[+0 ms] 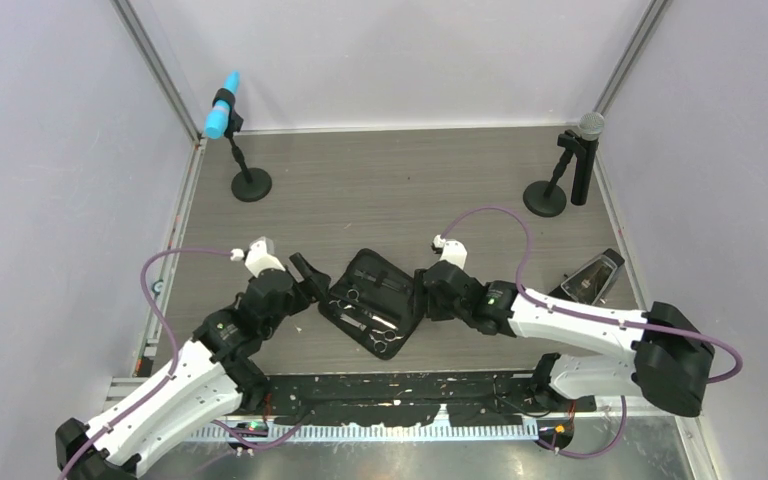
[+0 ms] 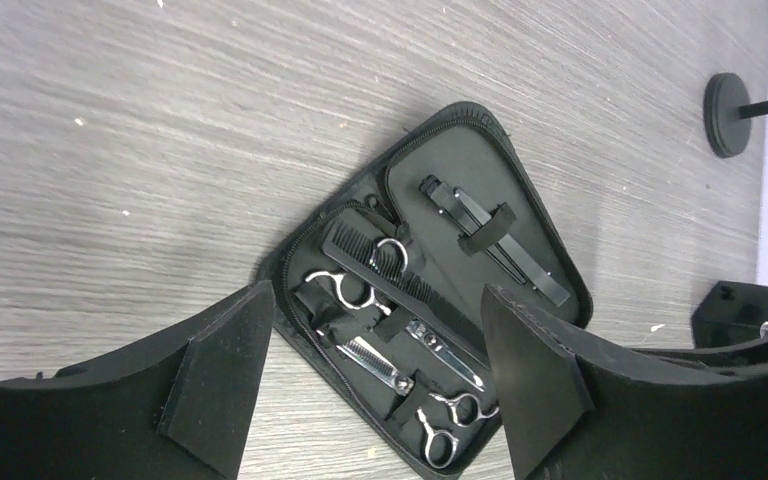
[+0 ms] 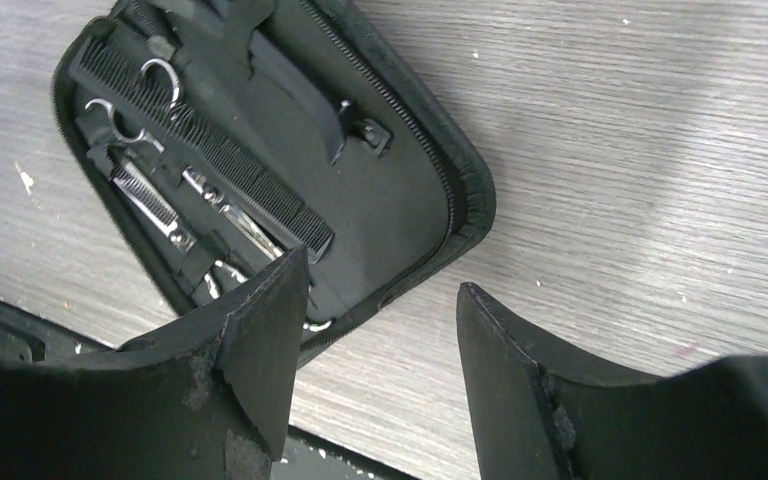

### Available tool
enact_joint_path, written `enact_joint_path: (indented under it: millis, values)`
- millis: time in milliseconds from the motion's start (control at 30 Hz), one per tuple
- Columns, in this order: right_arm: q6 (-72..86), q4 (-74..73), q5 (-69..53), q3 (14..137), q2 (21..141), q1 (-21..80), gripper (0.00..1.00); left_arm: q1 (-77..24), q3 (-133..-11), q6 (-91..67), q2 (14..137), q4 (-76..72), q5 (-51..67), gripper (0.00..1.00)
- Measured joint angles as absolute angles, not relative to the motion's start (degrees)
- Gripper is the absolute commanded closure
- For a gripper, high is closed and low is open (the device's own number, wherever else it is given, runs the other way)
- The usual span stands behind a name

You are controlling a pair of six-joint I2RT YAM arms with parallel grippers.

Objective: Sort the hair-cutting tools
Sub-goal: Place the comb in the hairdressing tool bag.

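Two slim silver scissors, a long thin black comb and short slim black clips are lying inside an open flat black zip case on a grey wood-grain table, while the left gripper and right gripper are hovering either side of it, jaws spread and gripping nothing.

Both arms low and inward, left claw and right claw each wide apart, empty.
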State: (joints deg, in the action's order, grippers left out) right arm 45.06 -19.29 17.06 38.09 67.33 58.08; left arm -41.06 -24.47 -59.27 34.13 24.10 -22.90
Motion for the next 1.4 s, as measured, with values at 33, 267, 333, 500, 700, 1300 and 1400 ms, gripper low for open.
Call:
enact_joint_path:
  millis: [33, 267, 333, 500, 700, 1300, 1400]
  values:
    - [45.7, -18.4, 16.5, 37.8, 68.2, 57.4, 0.37, -40.6, -25.9, -57.8, 34.6, 25.5, -22.8, 0.2]
    - [47.2, -12.4, 10.9, 37.0, 77.1, 51.1, 0.38, -38.4, -31.9, -49.8, 38.8, 31.6, -21.3, 0.16]
    - [45.5, -11.7, 9.2, 38.9, 80.7, 49.3, 0.39, -37.2, -31.9, -48.4, 40.1, 32.4, -19.9, 0.17]
    - [35.6, -14.8, 2.2, 58.0, 97.1, 43.9, 0.43, -30.0, -31.8, -45.7, 44.6, 32.8, -13.7, 0.16]
    - [24.4, -16.8, -5.8, 83.5, 111.3, 42.5, 0.42, -25.6, -31.5, -44.2, 49.0, 32.5, -8.4, 0.16]
    - [39.6, -2.3, -4.4, 42.7, 83.9, 48.1, 0.37, -16.6, -57.7, -31.9, 74.1, 36.2, -5.3, 0.15]
    - [45.7, 2.1, -3.9, 38.9, 83.9, 51.9, 0.36, -15.4, -65.8, -28.6, 83.5, 38.5, -3.8, 0.15]
